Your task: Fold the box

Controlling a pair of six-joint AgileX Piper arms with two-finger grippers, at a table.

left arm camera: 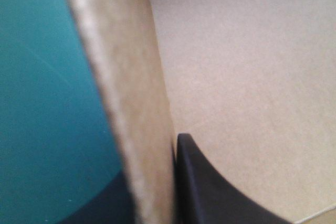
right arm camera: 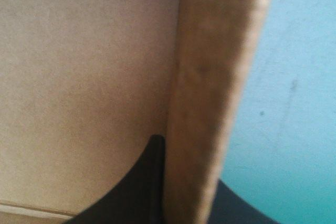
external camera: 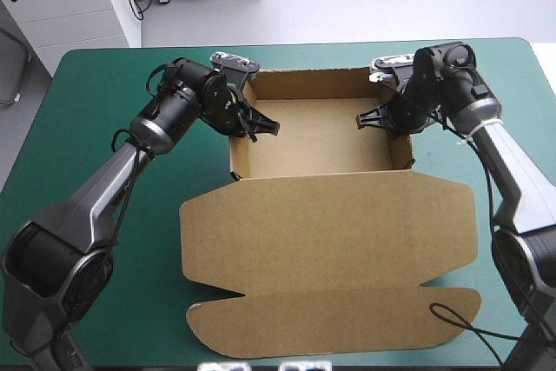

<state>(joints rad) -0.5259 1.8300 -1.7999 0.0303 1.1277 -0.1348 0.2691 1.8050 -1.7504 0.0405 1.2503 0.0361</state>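
High view: left gripper [external camera: 256, 128] is clamping the box's [external camera: 321, 149] left wall; right gripper [external camera: 382, 119] is clamping its right wall; lid [external camera: 330, 228] is lying flat.

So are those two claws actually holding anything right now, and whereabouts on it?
Yes, the brown box. The left claw pinches its left side wall, the right claw its right side wall, one finger inside, one outside.

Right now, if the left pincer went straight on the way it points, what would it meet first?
The left pincer is shut on the box wall. Going further, its inner finger would probably meet the box floor first, though depth is unclear.
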